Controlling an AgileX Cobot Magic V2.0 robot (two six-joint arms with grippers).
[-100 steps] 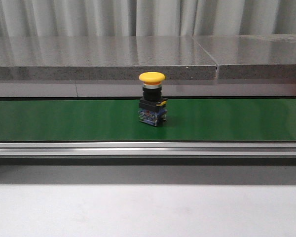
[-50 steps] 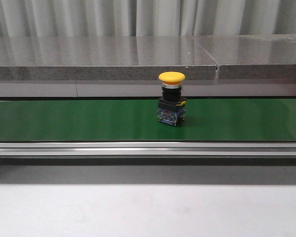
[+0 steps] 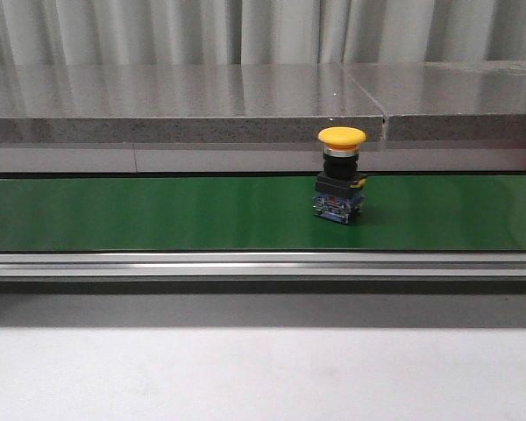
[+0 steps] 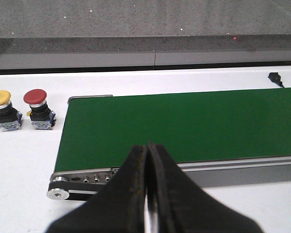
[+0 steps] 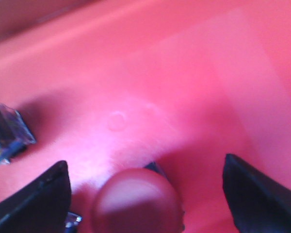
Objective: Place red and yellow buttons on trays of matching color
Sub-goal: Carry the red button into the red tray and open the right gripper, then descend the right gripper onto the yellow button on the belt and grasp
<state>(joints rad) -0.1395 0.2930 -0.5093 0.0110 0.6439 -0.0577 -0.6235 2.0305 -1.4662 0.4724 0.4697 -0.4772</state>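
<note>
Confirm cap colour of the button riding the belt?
Yellow cap on the button, black body underneath. Clearest in the front view, on the green belt.

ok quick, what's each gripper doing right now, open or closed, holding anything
Left gripper: closed, holding nothing, above the near edge of the green belt.
Right gripper: open, jaws wide on either side of a red button in the red tray, not gripping it.

Upright on the conveyor belt [image 3: 158,215], right of centre: one button [image 3: 341,180]. Behind the belt, a stone ledge [image 3: 184,105]; in front, the surface [image 3: 263,373]. Off the belt's end, side by side on the surface: two more buttons [image 4: 19,110]. In the tray [image 5: 184,73], between the right tool's [image 5: 145,194] spread fingers, another button [image 5: 136,201].
</note>
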